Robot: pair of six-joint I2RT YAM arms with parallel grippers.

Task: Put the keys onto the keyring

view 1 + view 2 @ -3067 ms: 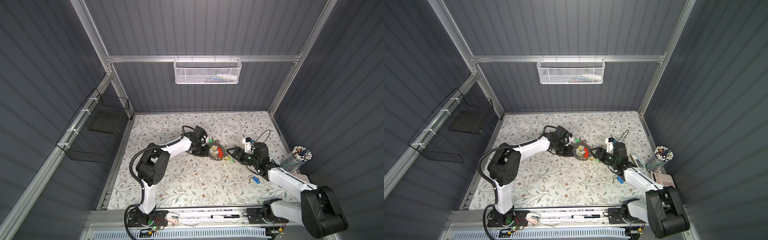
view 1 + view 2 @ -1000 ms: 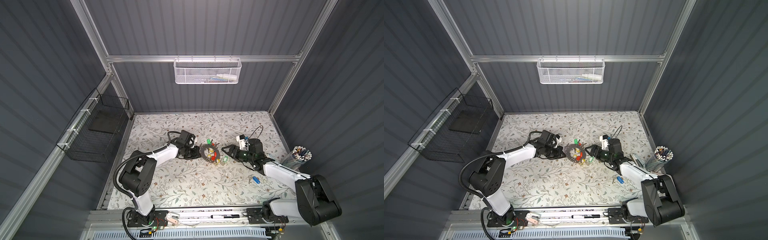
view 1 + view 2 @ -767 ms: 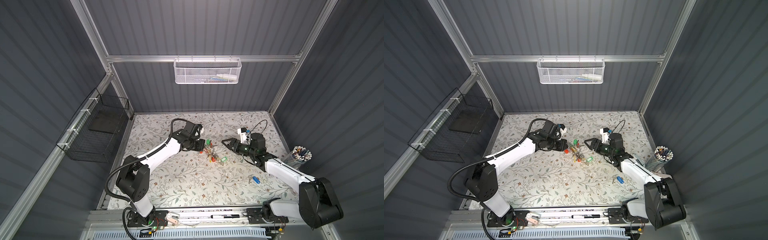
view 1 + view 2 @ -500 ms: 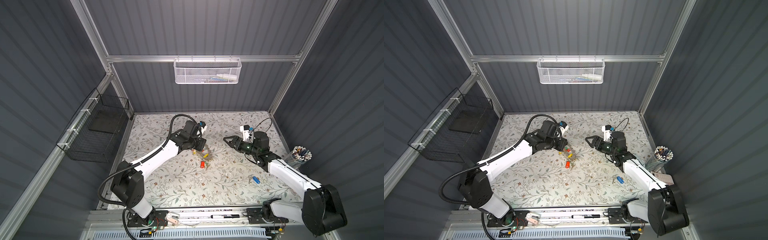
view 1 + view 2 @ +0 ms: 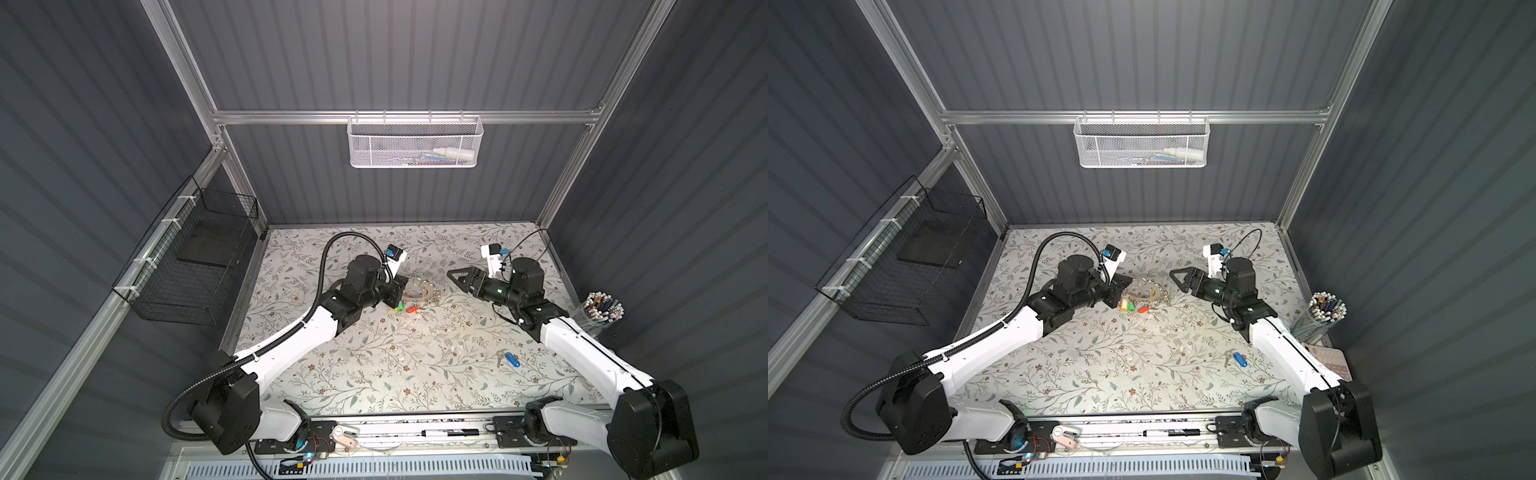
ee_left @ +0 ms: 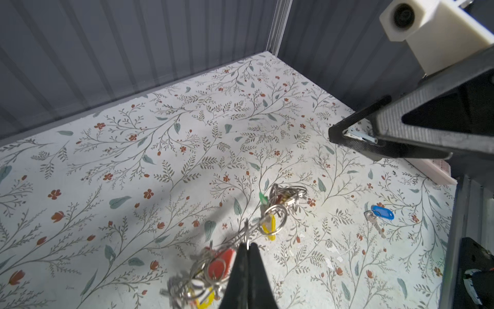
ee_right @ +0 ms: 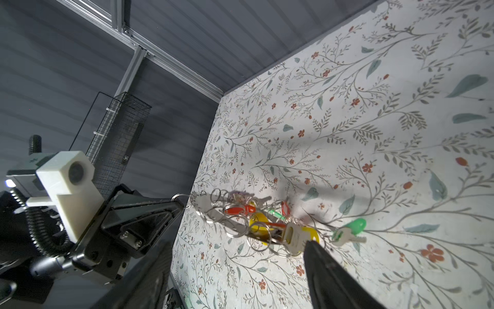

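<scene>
The keyring [image 5: 420, 291] [image 5: 1144, 293], a grey metal plate hung with split rings and red, yellow and green tags, hangs above the floral mat. My left gripper [image 5: 402, 289] [image 6: 247, 244] is shut on its edge, and in the right wrist view the keyring [image 7: 213, 211] dangles from the left gripper [image 7: 179, 200]. The keys [image 5: 511, 360] [image 5: 1241, 360] [image 6: 381, 214], with their blue tag, lie alone on the mat beside the right forearm. My right gripper [image 5: 453, 276] [image 7: 236, 243] is open and empty, pointing at the keyring from a short way to its right.
A cup of pens [image 5: 602, 307] stands at the mat's right edge, and a pink pad [image 5: 1329, 361] lies near it. A white mesh basket [image 5: 415, 141] hangs on the back wall. A black wire basket [image 5: 195, 257] hangs on the left wall.
My left arm has lifted the keyring off the mat and carried it up and back. The right gripper has risen, still open. The keys have not moved.
</scene>
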